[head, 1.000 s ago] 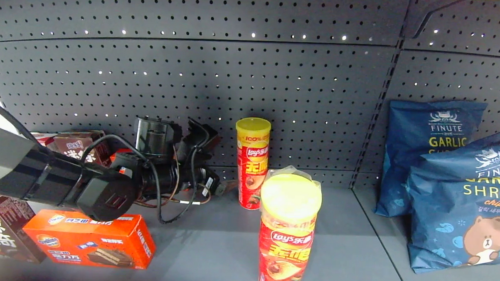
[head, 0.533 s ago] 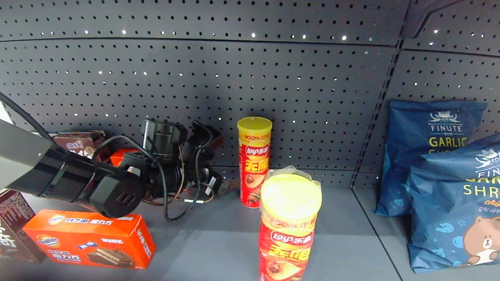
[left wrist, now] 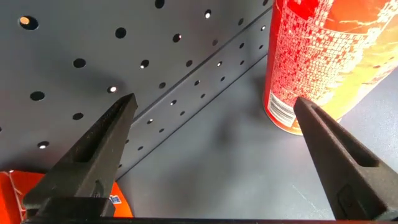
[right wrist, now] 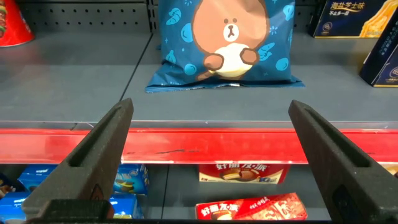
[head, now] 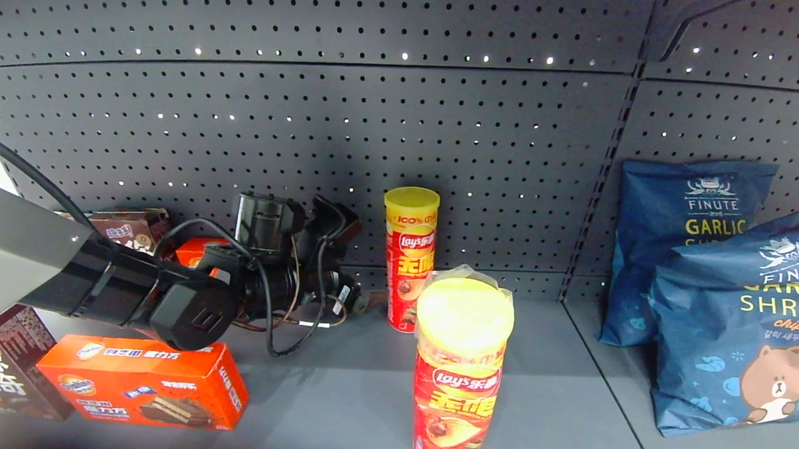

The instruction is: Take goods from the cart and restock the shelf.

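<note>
Two red chip cans with yellow lids stand on the grey shelf (head: 553, 402). The rear can (head: 409, 259) is near the pegboard, and the front can (head: 462, 373) is closer to me. My left gripper (head: 362, 300) sits low on the shelf just left of the rear can. In the left wrist view this gripper (left wrist: 214, 106) is open and holds nothing, and the rear can (left wrist: 323, 62) stands just beyond one fingertip. My right gripper (right wrist: 211, 109) is open and empty, facing a blue chips bag (right wrist: 224, 43) on the same shelf.
An orange box (head: 145, 382) and brown boxes (head: 9, 364) lie under and left of my left arm. Blue chips bags (head: 735, 316) fill the shelf's right side. The pegboard wall (head: 376, 130) closes the back. A red shelf edge (right wrist: 205, 152) has boxes below it.
My left arm has moved right along the shelf toward the rear can. The rear can has shifted slightly to the right. The front can has stayed put.
</note>
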`<state>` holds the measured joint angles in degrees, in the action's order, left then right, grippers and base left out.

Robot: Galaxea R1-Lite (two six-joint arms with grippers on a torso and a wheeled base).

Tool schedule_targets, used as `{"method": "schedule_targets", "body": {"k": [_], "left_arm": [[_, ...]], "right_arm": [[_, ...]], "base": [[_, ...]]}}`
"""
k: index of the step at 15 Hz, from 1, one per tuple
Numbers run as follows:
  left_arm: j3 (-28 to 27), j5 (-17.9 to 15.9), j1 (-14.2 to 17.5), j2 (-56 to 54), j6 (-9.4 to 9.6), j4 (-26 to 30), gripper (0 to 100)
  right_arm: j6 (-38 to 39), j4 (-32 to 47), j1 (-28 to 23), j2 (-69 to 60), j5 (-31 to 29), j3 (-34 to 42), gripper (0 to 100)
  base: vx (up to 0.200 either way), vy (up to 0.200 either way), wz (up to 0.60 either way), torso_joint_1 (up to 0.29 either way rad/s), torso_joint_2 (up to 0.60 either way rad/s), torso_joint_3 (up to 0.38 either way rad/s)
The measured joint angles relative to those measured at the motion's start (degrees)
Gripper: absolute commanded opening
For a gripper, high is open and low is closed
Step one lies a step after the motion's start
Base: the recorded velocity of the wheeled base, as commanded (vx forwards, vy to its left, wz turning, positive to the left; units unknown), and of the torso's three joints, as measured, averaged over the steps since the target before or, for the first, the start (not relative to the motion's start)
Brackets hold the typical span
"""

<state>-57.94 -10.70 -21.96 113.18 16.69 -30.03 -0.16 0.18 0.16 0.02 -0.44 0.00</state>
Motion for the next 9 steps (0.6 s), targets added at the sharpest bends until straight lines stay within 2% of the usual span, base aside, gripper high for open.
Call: {"method": "schedule_targets", "body": {"k": [9], "left_arm": [[-1.78,0.04,-0.21,2.23,0.00,0.06,100]], "right_arm": [[0.00,0.00,0.00,0.00,0.00,0.00,100]], "base": [[0.000,0.000,0.00,0.000,0.00,0.000]]}}
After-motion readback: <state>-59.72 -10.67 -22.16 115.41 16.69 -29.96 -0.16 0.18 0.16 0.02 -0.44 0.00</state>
